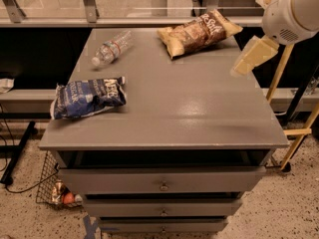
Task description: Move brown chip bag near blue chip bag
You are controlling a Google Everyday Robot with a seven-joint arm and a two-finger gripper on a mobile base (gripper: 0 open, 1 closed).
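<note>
My gripper (251, 58) hangs in the air at the right edge of the grey cabinet top (189, 108), toward the far side. It points down and to the left, in the direction of the brown chip bag (199, 33). Whether it stands wide or narrow I cannot tell from this view; I see only that it touches nothing and carries nothing. My white arm (294, 9) comes in above it from the far right corner.

The brown chip bag lies flat at the far edge of the top, a little right of the middle, turned diagonally. It is near my gripper but apart from it. The blue chip bag (88, 97) lies flat at the near left, close to the left edge, so the two bags are well apart, almost at opposite corners. A clear plastic bottle (110, 48) lies on its side at the far left, beyond the blue bag.

I judge that the task is at its beginning: the approach to the brown bag, with the grasp not done. I come from the right because the bag is on this side. For the carry, a diagonal path over the middle toward the near left should avoid the bottle. The bag is glossy and puffed, so I think a pinch on a crimped end holds better than one on the slippery middle.
</note>
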